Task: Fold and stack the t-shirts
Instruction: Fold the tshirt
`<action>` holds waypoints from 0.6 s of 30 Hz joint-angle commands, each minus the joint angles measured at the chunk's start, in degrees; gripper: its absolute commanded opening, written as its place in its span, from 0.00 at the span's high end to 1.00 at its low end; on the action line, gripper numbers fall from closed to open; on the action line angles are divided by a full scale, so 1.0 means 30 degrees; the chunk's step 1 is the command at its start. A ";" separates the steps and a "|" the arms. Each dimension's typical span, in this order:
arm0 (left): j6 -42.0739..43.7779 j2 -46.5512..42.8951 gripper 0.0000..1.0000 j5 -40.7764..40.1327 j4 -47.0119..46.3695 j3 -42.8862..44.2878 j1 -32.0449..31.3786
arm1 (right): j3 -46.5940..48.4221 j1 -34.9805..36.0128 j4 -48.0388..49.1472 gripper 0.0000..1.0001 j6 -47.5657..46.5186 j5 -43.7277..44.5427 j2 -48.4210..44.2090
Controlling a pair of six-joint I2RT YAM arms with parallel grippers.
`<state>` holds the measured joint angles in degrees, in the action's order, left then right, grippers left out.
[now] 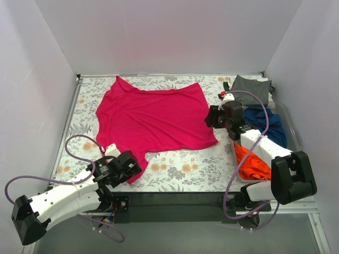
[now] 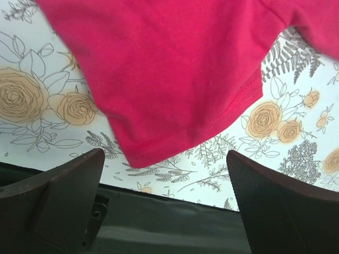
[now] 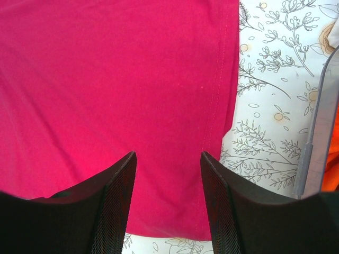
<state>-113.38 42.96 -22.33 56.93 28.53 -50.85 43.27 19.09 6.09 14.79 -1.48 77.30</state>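
A magenta-pink t-shirt (image 1: 153, 116) lies spread flat on the floral tablecloth. My left gripper (image 1: 132, 167) hovers at its near-left sleeve, wide open. In the left wrist view the sleeve end (image 2: 175, 90) lies just beyond the gripper (image 2: 165, 159), with nothing between the fingers. My right gripper (image 1: 210, 120) hangs over the shirt's right edge. The right wrist view shows that gripper (image 3: 168, 159) partly open above the flat fabric (image 3: 106, 79), beside the hem seam (image 3: 217, 95), holding nothing. At the right lie a dark grey-green t-shirt (image 1: 249, 84), a navy one (image 1: 267, 124) and an orange one (image 1: 253, 165).
The navy and orange shirts sit in a clear tray (image 1: 289, 120) at the table's right side, its rim (image 3: 315, 143) close to my right gripper. White walls enclose the table. A black strip (image 2: 169, 227) runs along the near edge below my left gripper.
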 commanded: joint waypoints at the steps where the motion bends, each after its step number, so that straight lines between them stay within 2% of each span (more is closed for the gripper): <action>1: -0.6677 -0.0461 0.09 0.1580 0.0684 -0.0544 -0.0130 | -0.0125 -0.0182 0.0842 0.53 -0.0065 -0.0241 0.0074; 5: -0.7147 -0.1280 0.11 0.2724 0.0186 -0.1862 -0.0130 | -0.0183 -0.0182 0.0842 0.53 -0.0065 -0.0241 0.0074; 9: -0.7527 -0.1634 0.19 0.3019 -0.0196 -0.2567 -0.0159 | -0.0184 -0.0153 0.0842 0.53 -0.0036 -0.0387 0.0104; 18: -0.7206 -0.1312 0.52 0.2725 -0.1337 -0.2978 -0.0159 | -0.0330 -0.0182 0.0842 0.53 -0.0036 -0.0446 0.0045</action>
<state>-114.08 38.11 -15.31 54.46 21.23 -51.13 43.05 18.76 6.26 14.79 -2.15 77.36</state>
